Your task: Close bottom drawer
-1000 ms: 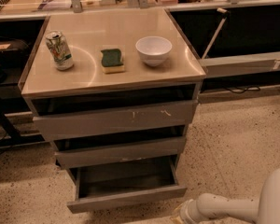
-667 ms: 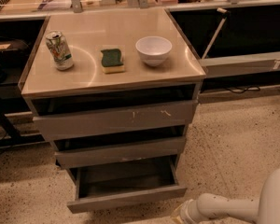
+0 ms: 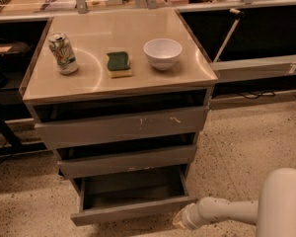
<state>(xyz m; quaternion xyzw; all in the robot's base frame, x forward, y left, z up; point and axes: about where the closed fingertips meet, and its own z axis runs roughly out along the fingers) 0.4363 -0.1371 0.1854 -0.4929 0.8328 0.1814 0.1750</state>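
The bottom drawer (image 3: 133, 209) is the lowest tier of a grey three-drawer cabinet. It stands pulled out, a shallow grey tray with a plain front panel, and its inside looks empty. Above it sit the middle drawer front (image 3: 128, 161) and the taller top drawer front (image 3: 123, 125) with white scuff marks. My white arm (image 3: 227, 211) reaches in from the lower right. Its end, where the gripper (image 3: 183, 220) is, lies just off the right end of the bottom drawer's front panel.
On the cabinet top (image 3: 89, 80) stand a drink can (image 3: 62, 53), a green and yellow sponge (image 3: 119, 64) and a white bowl (image 3: 162, 53). Dark shelving runs behind on both sides. Speckled floor (image 3: 246, 147) lies to the right.
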